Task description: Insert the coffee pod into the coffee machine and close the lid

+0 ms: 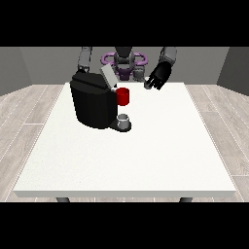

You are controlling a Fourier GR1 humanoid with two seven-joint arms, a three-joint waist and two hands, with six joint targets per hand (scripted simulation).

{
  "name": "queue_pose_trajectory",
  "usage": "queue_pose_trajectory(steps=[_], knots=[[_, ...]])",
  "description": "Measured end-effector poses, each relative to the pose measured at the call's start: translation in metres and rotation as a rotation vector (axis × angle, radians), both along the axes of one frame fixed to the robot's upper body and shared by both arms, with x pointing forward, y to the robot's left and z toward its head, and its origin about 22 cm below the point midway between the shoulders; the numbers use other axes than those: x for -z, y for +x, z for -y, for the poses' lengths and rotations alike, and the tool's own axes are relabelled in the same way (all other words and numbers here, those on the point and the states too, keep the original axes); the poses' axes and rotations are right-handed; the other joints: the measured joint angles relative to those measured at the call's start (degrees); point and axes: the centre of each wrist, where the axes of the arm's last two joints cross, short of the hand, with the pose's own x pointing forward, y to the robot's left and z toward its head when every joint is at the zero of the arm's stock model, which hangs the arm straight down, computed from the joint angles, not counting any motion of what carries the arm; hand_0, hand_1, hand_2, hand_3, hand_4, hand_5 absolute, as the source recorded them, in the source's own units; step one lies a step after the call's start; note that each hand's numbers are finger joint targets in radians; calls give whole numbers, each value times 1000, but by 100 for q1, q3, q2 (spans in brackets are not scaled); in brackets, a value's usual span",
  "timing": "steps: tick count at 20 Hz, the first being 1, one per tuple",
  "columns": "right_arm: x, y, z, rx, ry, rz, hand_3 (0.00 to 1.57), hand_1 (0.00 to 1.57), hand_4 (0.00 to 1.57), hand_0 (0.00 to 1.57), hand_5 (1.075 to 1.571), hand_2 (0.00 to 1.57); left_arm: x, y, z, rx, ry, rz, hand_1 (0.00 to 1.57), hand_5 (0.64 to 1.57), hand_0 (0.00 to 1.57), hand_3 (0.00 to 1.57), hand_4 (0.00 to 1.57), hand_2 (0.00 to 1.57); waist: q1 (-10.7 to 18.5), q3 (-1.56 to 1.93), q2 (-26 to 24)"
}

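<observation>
A black coffee machine [93, 103] with raised lid [108, 76] is being shown left of centre on the white table [146, 155]. The hand at the view's right [158, 77], fingers relaxed and spread, is being held above the table's far edge. A grey thing [124, 120] is being seen at the machine's base; whether it is the pod cannot be told.

robot hand [156, 79] at view's right, raised

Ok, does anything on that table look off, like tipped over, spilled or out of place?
Nothing stands out. The coffee machine stands upright on the table with its lid raised, a red thing at the machine and a grey thing on its base. No spill shows.
</observation>
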Motion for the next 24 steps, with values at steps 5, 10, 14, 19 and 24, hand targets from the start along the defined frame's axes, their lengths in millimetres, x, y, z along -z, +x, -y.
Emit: queue_pose_trajectory(steps=[5,10,14,19,24], knots=[[3,-5,-4,-19,6,-13,0,0,0,0,1571,0,-14,5,8,4,-3,-16,1331,1571,1331,1323,592,1351,-105,-2,-188],[-12,4,-12,-52,34,44,0,0,0,0,1571,0,-57,18,12,-9,-38,39,956,1571,956,1358,517,1160,-336,-1,-27],[-27,11,-16,-78,37,96,0,0,0,0,1571,0,-92,27,4,-43,-79,60,1195,1571,1195,1260,489,1240,-552,-2,73],[-49,22,-23,-97,38,159,0,0,0,0,1571,0,-133,34,0,-79,-96,119,1155,1571,1155,1266,484,1247,-847,-1,353],[-65,25,-28,-100,26,196,0,0,269,0,1571,0,-150,36,-8,-110,-87,146,1225,1571,1225,1233,478,1284,-1040,-1,554]])
